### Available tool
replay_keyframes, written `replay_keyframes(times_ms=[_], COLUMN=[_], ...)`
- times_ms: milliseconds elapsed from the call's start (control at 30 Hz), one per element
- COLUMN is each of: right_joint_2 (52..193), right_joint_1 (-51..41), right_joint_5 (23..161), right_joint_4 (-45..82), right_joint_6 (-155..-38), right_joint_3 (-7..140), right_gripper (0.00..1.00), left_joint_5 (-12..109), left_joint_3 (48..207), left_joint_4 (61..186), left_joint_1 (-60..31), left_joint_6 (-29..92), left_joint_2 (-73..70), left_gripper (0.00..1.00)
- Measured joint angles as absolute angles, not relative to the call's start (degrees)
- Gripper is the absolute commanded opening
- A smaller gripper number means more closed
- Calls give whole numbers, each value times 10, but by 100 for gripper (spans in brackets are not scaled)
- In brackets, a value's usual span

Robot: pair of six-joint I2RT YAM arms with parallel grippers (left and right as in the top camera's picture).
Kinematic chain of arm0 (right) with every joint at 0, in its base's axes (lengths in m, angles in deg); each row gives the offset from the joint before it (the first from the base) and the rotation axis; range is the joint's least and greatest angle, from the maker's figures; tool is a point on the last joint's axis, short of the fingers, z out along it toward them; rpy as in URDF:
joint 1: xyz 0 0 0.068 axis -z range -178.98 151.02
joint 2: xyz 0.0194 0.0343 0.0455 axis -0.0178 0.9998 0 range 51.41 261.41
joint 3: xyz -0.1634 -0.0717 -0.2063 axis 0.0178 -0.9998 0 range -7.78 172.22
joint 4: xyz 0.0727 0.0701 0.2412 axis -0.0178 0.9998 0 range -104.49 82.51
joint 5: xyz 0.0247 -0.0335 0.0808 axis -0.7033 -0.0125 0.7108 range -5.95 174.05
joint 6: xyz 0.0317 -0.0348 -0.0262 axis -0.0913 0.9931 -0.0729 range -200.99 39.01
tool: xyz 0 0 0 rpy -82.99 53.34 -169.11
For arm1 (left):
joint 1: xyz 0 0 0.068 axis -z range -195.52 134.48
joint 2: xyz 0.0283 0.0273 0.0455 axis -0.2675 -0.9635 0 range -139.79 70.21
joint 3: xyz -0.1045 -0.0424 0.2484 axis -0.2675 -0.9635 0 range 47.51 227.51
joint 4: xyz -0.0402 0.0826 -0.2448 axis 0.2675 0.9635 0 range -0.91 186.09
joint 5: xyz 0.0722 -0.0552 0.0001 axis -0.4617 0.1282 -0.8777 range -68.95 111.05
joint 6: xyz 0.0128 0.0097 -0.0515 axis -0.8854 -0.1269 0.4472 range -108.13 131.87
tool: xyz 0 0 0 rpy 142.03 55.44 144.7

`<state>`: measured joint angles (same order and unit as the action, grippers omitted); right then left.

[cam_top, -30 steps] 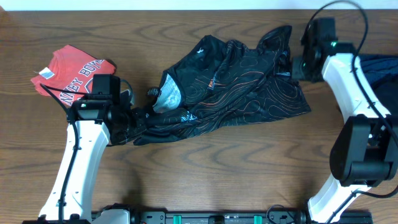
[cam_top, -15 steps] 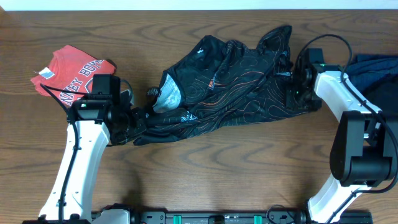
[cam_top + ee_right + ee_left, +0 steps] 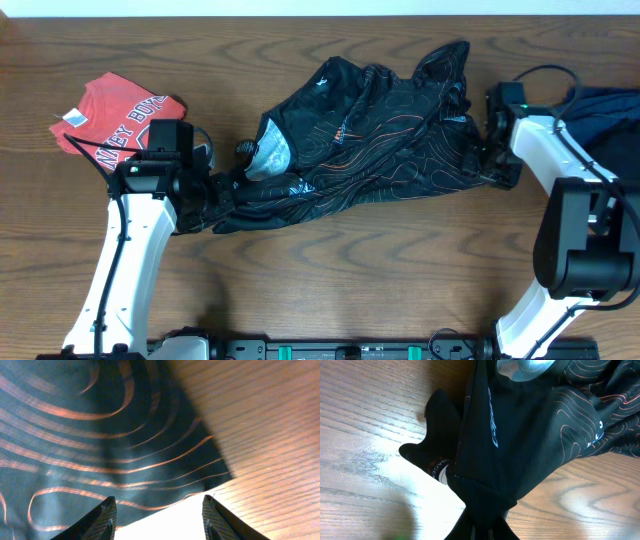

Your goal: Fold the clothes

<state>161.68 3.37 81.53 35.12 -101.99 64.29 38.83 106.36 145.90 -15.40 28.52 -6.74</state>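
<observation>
Mid-table, my left gripper [image 3: 214,196] is clamped on the left end of the black patterned jersey [image 3: 370,130]. My right gripper [image 3: 159,500], jaws spread, hovers over the jersey's right corner. A red T-shirt [image 3: 115,112] lies far left.

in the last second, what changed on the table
The right end effector moved from beside the black shirt's far right corner toward the robot and now hangs open over its near right corner. The left end effector stayed shut on the shirt's left end; the red shirt and blue garment did not move.
</observation>
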Motion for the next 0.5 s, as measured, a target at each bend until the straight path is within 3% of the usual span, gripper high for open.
replay_keyframes(times_ms=[400,433,500], right_joint_2=[1617,1616,1613], right_joint_1=[77,77,77], right_joint_5=[821,822,824], right_joint_4=[289,284,266], right_joint_6=[-1062,-1062,-1063], right_joint_3=[602,601,594], right_gripper=[51,48,29], left_joint_5=[387,387,387], left_joint_3=[1064,1064,1064], left_joint_4=[1459,1459,1459], left_joint_1=[-154,-154,-154], left_joint_6=[285,285,285], left_joint_2=[-67,-67,-67], left_gripper=[6,6,6])
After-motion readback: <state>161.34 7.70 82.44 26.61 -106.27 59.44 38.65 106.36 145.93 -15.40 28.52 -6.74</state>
